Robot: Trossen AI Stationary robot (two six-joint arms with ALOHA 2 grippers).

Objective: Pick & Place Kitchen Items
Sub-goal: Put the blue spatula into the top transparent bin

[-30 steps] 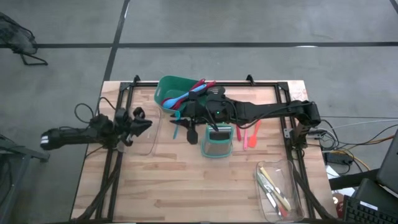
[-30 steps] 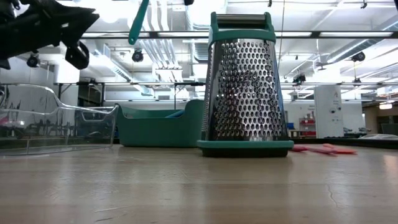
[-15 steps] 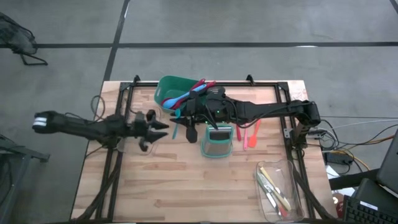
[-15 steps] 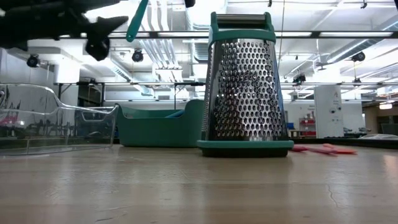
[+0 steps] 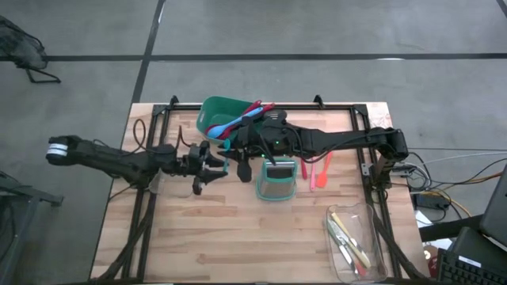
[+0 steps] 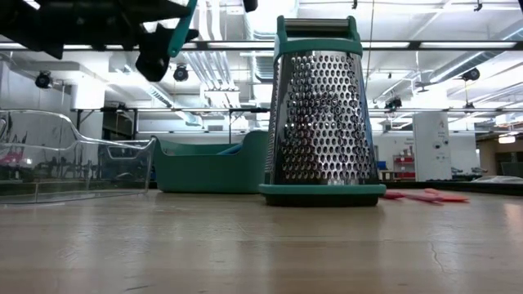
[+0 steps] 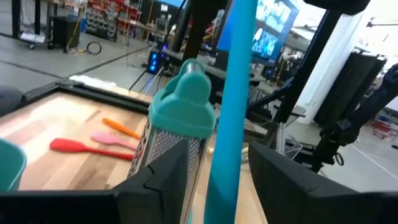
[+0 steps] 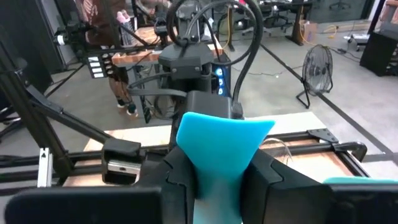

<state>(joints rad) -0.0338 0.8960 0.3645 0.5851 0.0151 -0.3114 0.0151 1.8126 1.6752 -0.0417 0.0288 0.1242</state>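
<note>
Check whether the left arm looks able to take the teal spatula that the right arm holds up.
Probably yes. The left end effector is open with the teal spatula handle between its fingers; nothing blocks it. The right end effector is shut on the blade end.

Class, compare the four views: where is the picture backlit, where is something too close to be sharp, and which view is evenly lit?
Low view: bright ceiling lights behind turn the left gripper into a silhouette. Left wrist view: the blue handle between the fingers is close and soft, and the grater slightly blurred. Right wrist view: the blue spatula fills the foreground. High view: flat, even light on the table.
</note>
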